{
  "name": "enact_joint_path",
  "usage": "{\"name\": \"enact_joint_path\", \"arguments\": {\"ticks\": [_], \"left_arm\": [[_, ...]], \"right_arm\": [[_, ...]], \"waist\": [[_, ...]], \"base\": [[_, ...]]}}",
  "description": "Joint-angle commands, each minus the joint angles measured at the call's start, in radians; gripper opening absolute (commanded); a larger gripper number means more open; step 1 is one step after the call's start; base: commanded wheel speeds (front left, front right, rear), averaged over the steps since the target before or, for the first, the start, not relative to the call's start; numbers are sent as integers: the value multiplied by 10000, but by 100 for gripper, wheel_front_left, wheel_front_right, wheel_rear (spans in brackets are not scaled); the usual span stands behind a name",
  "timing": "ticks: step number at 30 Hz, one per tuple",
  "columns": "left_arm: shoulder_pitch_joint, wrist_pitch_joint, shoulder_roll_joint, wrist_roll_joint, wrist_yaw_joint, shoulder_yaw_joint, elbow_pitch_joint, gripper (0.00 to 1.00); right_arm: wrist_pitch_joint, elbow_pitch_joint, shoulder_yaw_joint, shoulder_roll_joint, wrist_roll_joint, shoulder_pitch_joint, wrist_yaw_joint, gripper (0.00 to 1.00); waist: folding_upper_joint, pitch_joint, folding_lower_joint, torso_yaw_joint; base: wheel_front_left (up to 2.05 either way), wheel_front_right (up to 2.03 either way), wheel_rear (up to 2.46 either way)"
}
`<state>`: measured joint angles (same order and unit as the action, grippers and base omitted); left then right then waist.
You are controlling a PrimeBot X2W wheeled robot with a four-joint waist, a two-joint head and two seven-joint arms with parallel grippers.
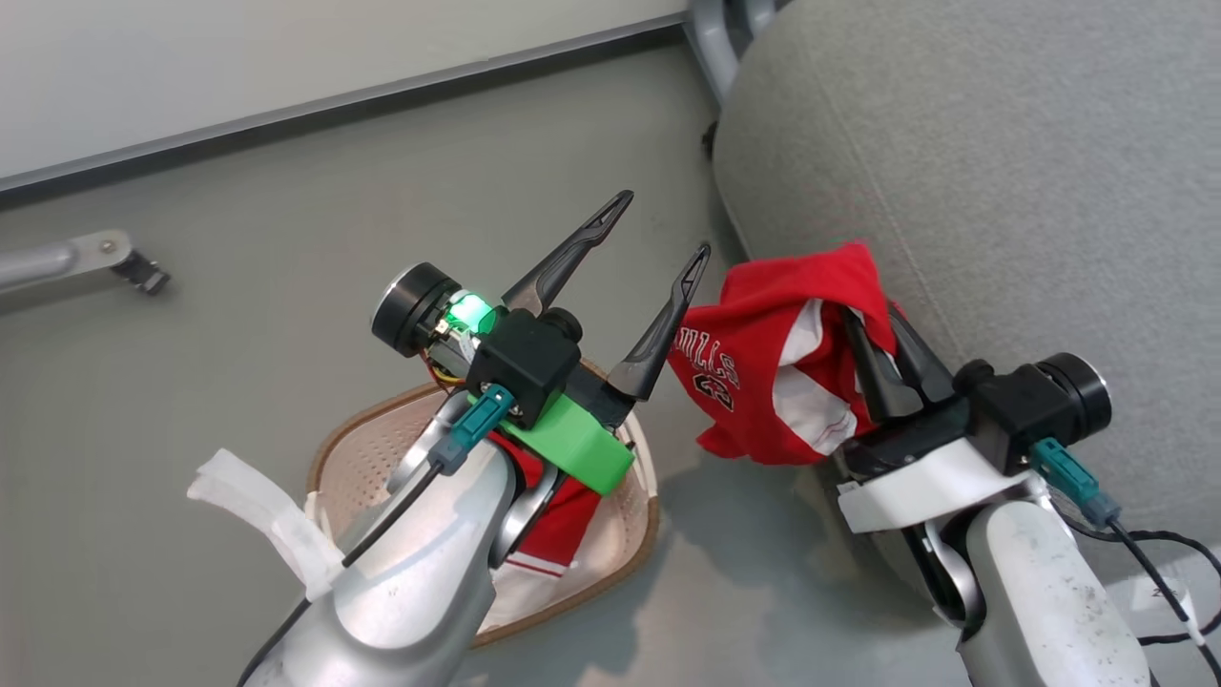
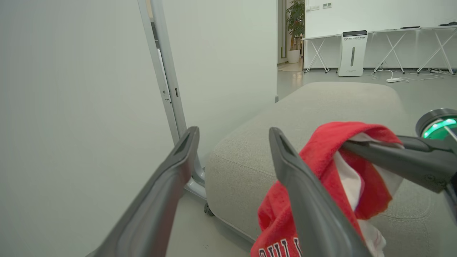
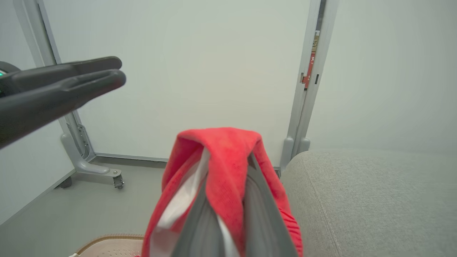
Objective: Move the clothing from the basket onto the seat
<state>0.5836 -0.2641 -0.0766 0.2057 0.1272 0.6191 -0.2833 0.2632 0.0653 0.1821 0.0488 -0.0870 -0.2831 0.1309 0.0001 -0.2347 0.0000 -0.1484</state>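
One piece of the red clothing (image 1: 754, 353), with white lettering and white panels, hangs from my right gripper (image 1: 873, 320), which is shut on it just at the edge of the grey seat (image 1: 1002, 172). In the right wrist view the fabric (image 3: 228, 160) drapes over that gripper's (image 3: 228, 171) closed tips beside the seat (image 3: 375, 200). My left gripper (image 1: 663, 227) is open and holds nothing, raised above the basket (image 1: 382, 448) and just left of the hanging garment (image 2: 321, 167). More red clothing (image 1: 563, 520) lies in the basket, mostly hidden by my left arm.
The basket stands on the grey floor (image 1: 286, 239) left of the seat. A wheeled metal frame foot (image 1: 86, 253) and a wall panel lie at the far left. A black cable (image 1: 1164, 563) trails by my right arm. Tables and a white appliance (image 2: 352, 53) stand far beyond the seat.
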Motion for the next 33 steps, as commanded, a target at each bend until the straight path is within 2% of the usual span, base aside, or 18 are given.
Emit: {"name": "enact_joint_path", "arguments": {"ticks": [1,10,20,26,33], "left_arm": [[168,-6,-82,-39,17,22,-26,100],[219,-6,-180,73,32,249,-174,100],[118,-6,-198,112,39,438,-254,100],[263,-5,-242,113,35,456,-209,100],[601,-5,-288,-48,36,489,-148,100]], "right_arm": [[24,-98,-117,28,-21,137,-3,0],[24,-310,-912,27,19,691,-3,0],[24,-426,-1321,28,-135,932,-3,0],[24,-533,-1704,30,-157,233,-3,0],[24,-423,-2599,111,358,-1830,-3,0]], "waist": [[-1,-285,0,-563],[-1,-342,0,-1341],[-1,-358,0,-1568],[-1,-544,0,-1423],[-1,-1281,0,-1196]], "base": [[0,0,0],[0,0,0],[0,0,0],[0,0,0],[0,0,0]]}}
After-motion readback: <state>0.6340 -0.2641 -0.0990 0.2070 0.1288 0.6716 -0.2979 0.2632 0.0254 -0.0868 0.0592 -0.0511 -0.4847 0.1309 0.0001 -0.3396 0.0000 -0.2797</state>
